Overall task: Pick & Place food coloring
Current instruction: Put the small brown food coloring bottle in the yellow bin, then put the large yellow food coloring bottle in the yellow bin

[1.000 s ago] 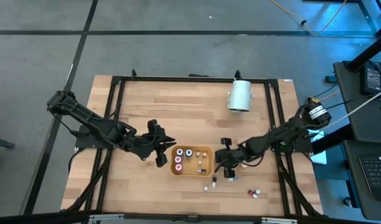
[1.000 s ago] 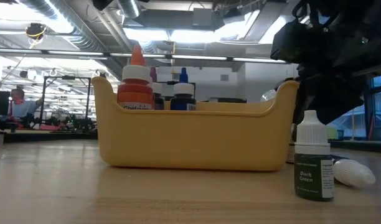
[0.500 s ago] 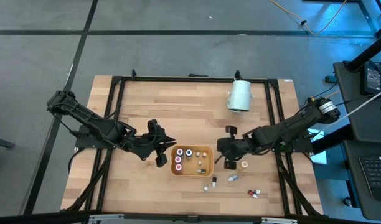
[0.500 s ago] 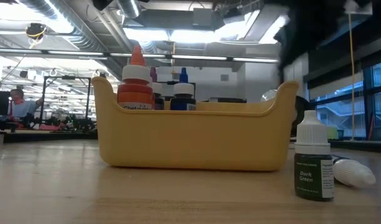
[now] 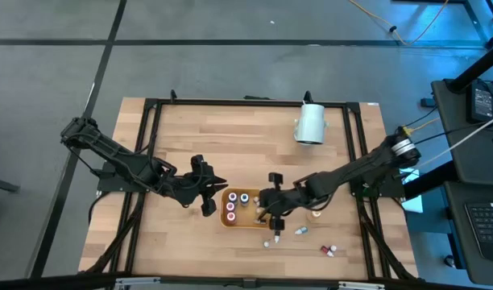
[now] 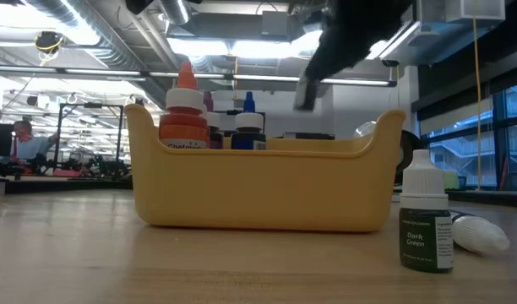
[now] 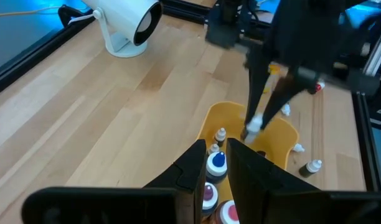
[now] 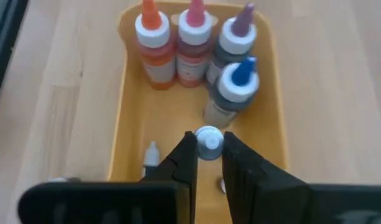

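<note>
The right gripper (image 8: 208,163) has its two fingers pinched on a small white-capped bottle (image 8: 208,140) and hangs over the open half of the yellow tray (image 8: 129,118), above its floor. In the left wrist view the same bottle (image 7: 253,124) shows at the tips of the right gripper (image 7: 251,127), inside the line of the tray's rim (image 7: 209,116). Four larger bottles stand packed at one end of the tray: orange (image 8: 154,41), pink (image 8: 193,37), purple (image 8: 235,37) and blue (image 8: 231,91). One tiny white dropper (image 8: 151,154) lies on the tray floor near the gripper, close to the side wall. Between the four bottles and the far wall the floor holds small white-capped bottles.

The left gripper (image 5: 208,194) waits just beside the tray's left edge (image 5: 223,208), its fingers (image 7: 193,167) nearly together with only a narrow slit between them, holding nothing.

On the light wooden table (image 5: 230,137), more food coloring lies loose in front of and to the right of the tray: a white-capped bottle (image 5: 267,241), a teal one (image 5: 300,231) and a red-capped one (image 5: 329,250). From the low view, a bottle labelled Dark Green (image 6: 427,224) stands upright just beside the tray's right wall (image 6: 385,169), with a white cap (image 6: 481,234) lying behind it. A large white cylinder (image 5: 311,123) lies near the table's far edge, well apart. A black frame (image 5: 246,101) borders the table; grey floor surrounds it, and an open hall with ceiling ducts lies beyond.
</note>
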Controlling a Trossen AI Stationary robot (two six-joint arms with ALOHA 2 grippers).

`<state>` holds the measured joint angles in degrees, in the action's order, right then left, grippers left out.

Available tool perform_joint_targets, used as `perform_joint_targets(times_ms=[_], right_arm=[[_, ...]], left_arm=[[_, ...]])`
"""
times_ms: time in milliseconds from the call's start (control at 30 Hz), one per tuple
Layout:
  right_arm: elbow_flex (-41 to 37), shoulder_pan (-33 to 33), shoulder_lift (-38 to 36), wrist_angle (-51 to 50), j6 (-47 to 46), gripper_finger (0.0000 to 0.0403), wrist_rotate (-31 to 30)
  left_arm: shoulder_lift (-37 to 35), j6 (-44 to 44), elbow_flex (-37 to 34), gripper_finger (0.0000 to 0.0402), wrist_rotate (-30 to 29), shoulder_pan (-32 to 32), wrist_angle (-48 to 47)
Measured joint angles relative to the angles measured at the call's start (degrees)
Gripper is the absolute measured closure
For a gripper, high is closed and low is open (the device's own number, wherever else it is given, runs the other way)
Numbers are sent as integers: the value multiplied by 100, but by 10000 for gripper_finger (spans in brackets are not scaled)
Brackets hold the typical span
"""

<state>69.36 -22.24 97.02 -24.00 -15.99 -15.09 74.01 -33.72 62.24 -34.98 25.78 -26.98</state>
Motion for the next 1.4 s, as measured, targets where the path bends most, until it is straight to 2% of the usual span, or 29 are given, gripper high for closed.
perform_joint_targets(times_ms=[400,733,1033,1400], right_arm=[[0,0,877,508,129,350,32],[-2,0,1220,667,151,350,168],[-2,118,1218,589,166,286,121],[-2,114,1113,571,313,279,120]], left_arm=[[3,-2,0,343,4,0,-20],[3,-2,1,343,3,-1,-22],[3,-1,0,343,4,-2,-24],[3,-2,2,343,4,-2,-24]])
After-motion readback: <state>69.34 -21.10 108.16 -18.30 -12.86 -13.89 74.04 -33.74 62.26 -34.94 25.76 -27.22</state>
